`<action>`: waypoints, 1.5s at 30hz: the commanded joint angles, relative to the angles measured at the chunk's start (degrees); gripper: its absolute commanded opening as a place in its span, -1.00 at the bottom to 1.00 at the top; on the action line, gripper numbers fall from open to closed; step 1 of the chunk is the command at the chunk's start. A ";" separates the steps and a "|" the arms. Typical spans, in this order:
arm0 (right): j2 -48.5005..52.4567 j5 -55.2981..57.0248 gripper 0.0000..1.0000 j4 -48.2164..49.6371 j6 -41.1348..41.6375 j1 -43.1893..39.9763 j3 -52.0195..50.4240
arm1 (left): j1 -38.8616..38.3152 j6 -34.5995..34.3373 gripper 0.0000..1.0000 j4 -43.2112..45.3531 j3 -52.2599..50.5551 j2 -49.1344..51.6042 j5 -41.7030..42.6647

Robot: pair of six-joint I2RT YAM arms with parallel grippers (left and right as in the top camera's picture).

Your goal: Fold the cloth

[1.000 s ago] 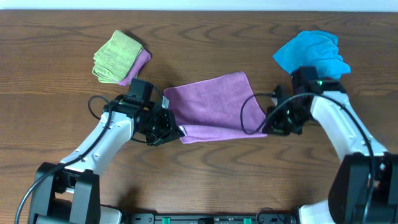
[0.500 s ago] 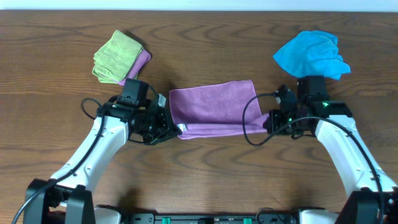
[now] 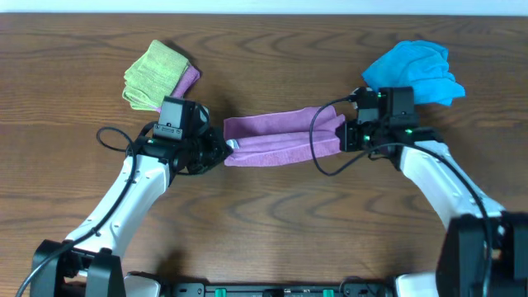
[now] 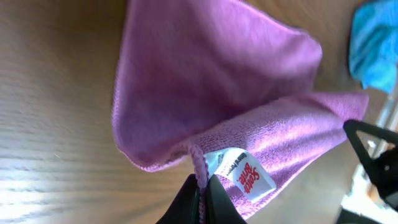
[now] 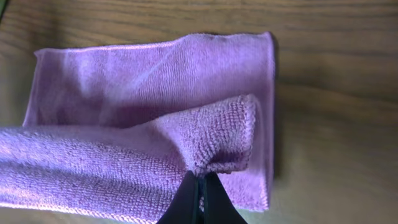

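A purple cloth (image 3: 276, 136) lies in the middle of the table, its near half lifted and carried over the far half. My left gripper (image 3: 226, 148) is shut on the cloth's left near corner, beside a white label (image 4: 241, 173); the purple cloth fills the left wrist view (image 4: 211, 81). My right gripper (image 3: 343, 139) is shut on the right near corner. In the right wrist view the pinched edge (image 5: 217, 140) hangs rolled above the flat lower layer (image 5: 143, 74). The jaws show at the bottom of the left wrist view (image 4: 200, 198) and the right wrist view (image 5: 199, 194).
A folded green cloth (image 3: 151, 73) on a folded purple one (image 3: 186, 85) sits at the back left. A crumpled blue cloth (image 3: 412, 70) lies at the back right, also showing in the left wrist view (image 4: 376, 43). Cables loop beside both wrists.
Both grippers have moved away from me, carrying the cloth's near edge over toward its far edge. The visible cloth has narrowed into a thin band.
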 commanded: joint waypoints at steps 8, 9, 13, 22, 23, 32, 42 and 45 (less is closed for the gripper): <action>4.94 6.19 -0.97 6.82 1.16 0.59 1.05 | 0.83 -0.59 -0.89 8.79 -0.15 6.86 -9.09; 5.20 6.25 -0.97 7.43 1.16 0.59 1.18 | 0.83 -0.59 -0.88 10.19 -0.15 7.91 -9.09; 6.21 6.67 -0.97 9.97 1.44 0.79 1.25 | 0.83 -0.61 -0.88 14.75 -0.15 11.04 -9.07; 10.67 7.50 -0.97 11.61 1.51 1.73 3.37 | 0.83 -0.85 -0.89 17.46 -0.15 13.03 -11.47; 11.32 7.48 -0.97 11.61 1.53 1.88 3.93 | 0.83 -0.85 -0.88 17.53 -0.15 13.03 -12.13; 14.58 8.41 -0.97 12.31 1.33 3.28 7.37 | 0.83 -1.05 -0.88 19.87 -0.15 14.84 -13.33; 15.12 10.54 -0.97 11.54 1.33 3.52 7.37 | 0.83 -1.03 -0.88 22.86 -0.15 18.78 -13.42; 16.00 10.51 -0.92 11.30 1.33 3.54 7.37 | 0.83 -1.01 -0.88 23.32 -0.15 19.58 -13.53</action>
